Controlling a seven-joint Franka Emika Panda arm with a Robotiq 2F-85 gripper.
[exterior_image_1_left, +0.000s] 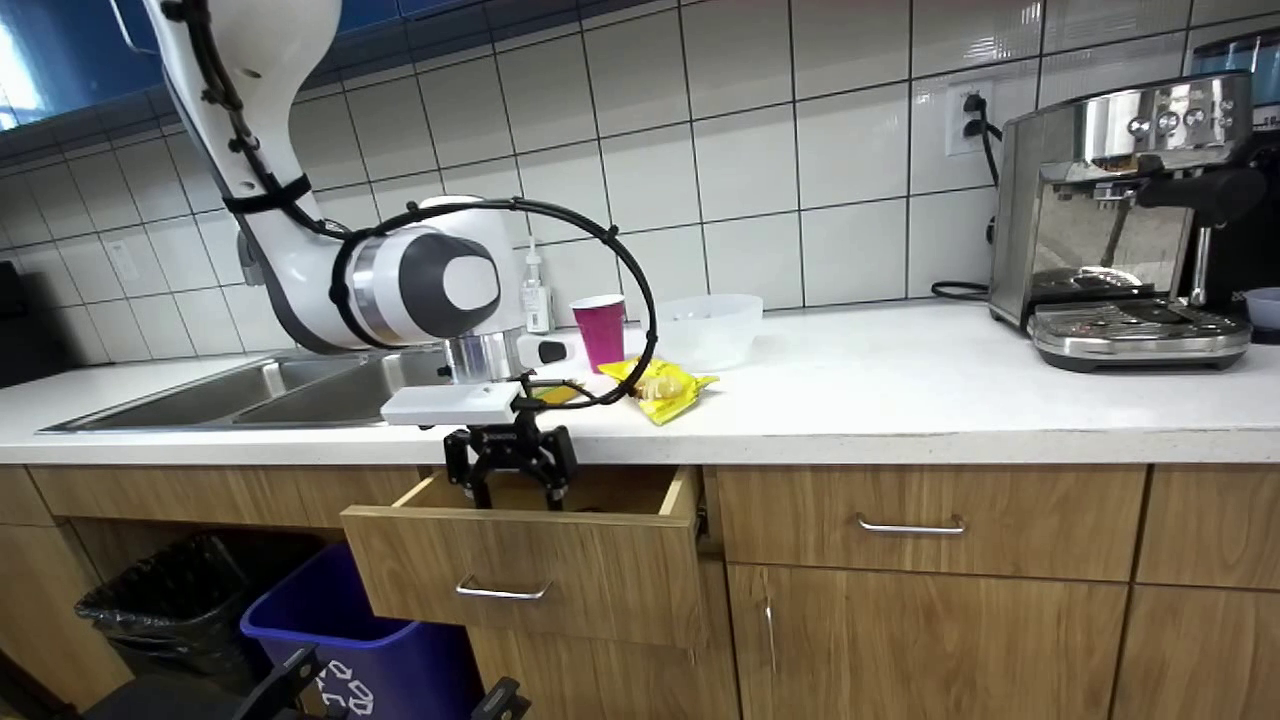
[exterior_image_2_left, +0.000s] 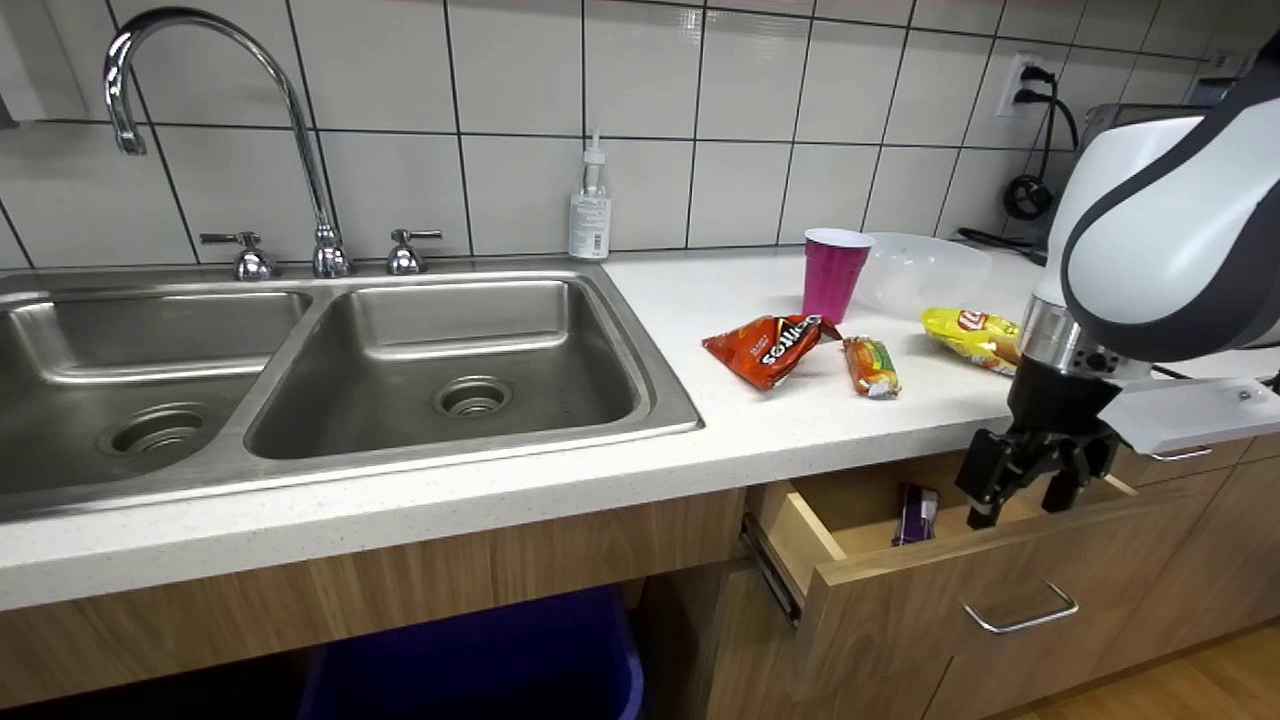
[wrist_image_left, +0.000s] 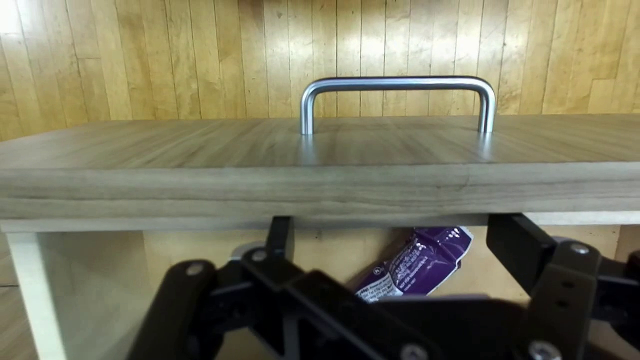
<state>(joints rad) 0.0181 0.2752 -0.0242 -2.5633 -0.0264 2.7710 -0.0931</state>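
Observation:
My gripper (exterior_image_1_left: 518, 496) points down into the pulled-out wooden drawer (exterior_image_1_left: 610, 580), close behind its front panel. Its fingers (wrist_image_left: 515, 245) are spread wide with nothing held. On the drawer floor lies a purple wrapper (wrist_image_left: 425, 262), slanting across the gap as the wrist view sees it. Part of that wrapper is hidden by the front edge and the gripper body. An exterior view shows the wrapper (exterior_image_2_left: 915, 515) below and to one side of the gripper (exterior_image_2_left: 1020, 507), apart from it. The metal drawer handle (wrist_image_left: 395, 84) is on the outer face.
Over the drawer juts the white countertop (exterior_image_1_left: 900, 400), holding a yellow chip bag (exterior_image_2_left: 970, 338), red chip bag (exterior_image_2_left: 765, 352), small orange packet (exterior_image_2_left: 871, 368), magenta cup (exterior_image_2_left: 835, 275) and translucent bowl (exterior_image_2_left: 925, 275). A double sink (exterior_image_2_left: 660, 400) lies beside them. A blue bin (exterior_image_1_left: 400, 650) stands below.

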